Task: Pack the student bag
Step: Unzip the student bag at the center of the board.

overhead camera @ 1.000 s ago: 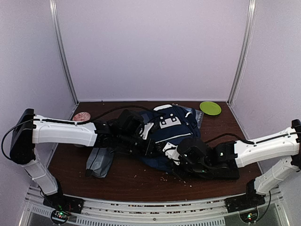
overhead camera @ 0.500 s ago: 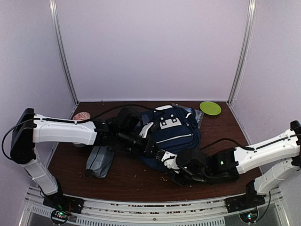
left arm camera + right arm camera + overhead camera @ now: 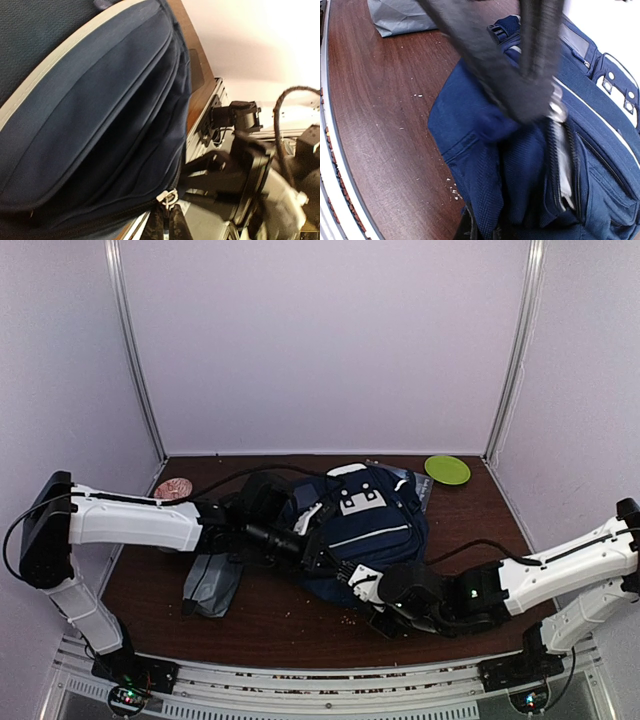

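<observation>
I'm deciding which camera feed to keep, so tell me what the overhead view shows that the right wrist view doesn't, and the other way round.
Only the overhead view shows the arms beyond their grippers, the green plate in the far right corner and a pink round thing at far left. Only the right wrist view shows the zipper of the student bag up close, with the left gripper's blurred dark fingers crossing in front. Both show the bag, the grey pouch and the crumb-strewn brown table.
</observation>
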